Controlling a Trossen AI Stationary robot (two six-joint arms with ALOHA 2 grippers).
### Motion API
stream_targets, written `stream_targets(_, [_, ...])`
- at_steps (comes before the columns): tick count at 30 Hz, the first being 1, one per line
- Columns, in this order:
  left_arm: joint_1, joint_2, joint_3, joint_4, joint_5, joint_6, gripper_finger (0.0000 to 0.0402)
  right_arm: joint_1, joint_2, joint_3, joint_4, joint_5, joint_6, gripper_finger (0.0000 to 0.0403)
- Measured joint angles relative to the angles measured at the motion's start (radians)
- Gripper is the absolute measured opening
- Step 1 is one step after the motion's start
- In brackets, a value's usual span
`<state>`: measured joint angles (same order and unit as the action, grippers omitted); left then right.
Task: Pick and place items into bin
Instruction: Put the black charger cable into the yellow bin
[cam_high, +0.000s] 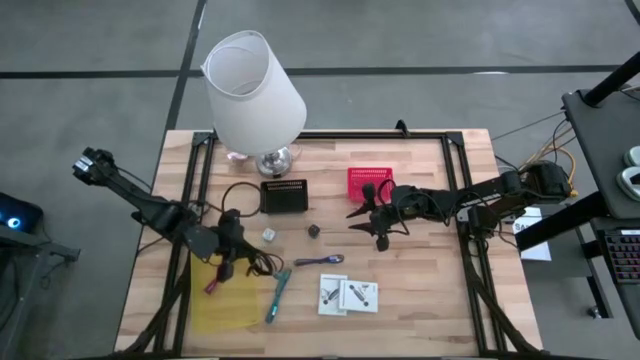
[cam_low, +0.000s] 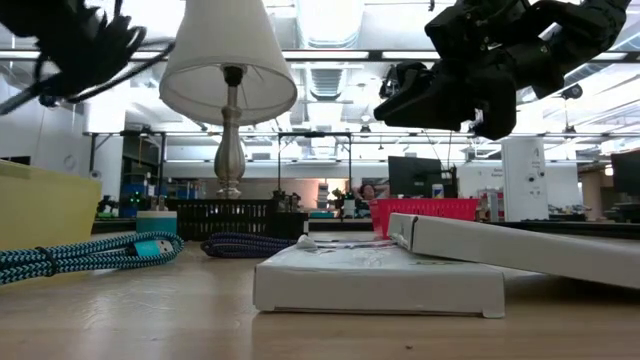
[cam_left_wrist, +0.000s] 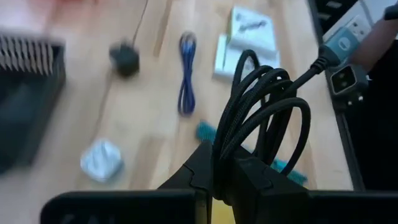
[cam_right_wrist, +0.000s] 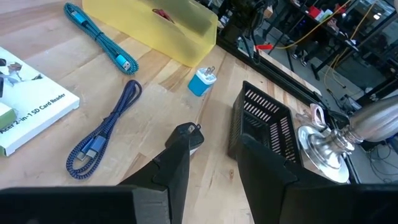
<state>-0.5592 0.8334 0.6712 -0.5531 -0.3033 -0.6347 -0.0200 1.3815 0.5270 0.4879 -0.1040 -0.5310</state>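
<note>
My left gripper (cam_high: 228, 252) hovers at the yellow bin's (cam_high: 222, 296) far edge, shut on the black coiled cable (cam_left_wrist: 267, 106). A maroon strap (cam_high: 212, 285) lies inside the bin. My right gripper (cam_high: 378, 228) is open above the table, right of a small dark piece (cam_right_wrist: 189, 133) that shows ahead between its fingers. On the wood lie a teal braided cable (cam_high: 277, 295), a purple braided cable (cam_high: 320, 260), two white packets (cam_high: 348, 295) and a small white-blue plug (cam_high: 268, 234). My left gripper pinches the black coiled cable where its bundled loops (cam_left_wrist: 219, 163) pass between the two fingers. The loops stand out ahead of the fingertips and the plug end (cam_left_wrist: 333, 53) sticks out beyond them. In the low view the cable (cam_low: 75, 45) is lifted clear of the table.
The big white lamp (cam_high: 255, 95) stands at the far left of the table. In front of it are a black slatted basket (cam_high: 284, 196) and a red basket (cam_high: 368, 183). Black frame rails (cam_high: 470, 250) run along both sides of the table.
</note>
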Motion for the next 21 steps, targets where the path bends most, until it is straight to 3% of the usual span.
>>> stream_targets(5, [0.000,-0.014,-0.001,-0.106,0.077,-0.217,0.0012,0.000,0.000,0.000,0.001,0.000,-0.001,0.0116])
stream_targets(17, [0.000,-0.027,0.008,-0.254,0.330,-0.464,0.0012,0.000,0.000,0.000,0.002,0.000,-0.003,0.0113])
stream_targets(21, [0.000,-0.046,0.025,-0.357,0.358,-0.599,0.0012,0.000,0.000,0.000,0.004,0.000,-0.002,0.0108])
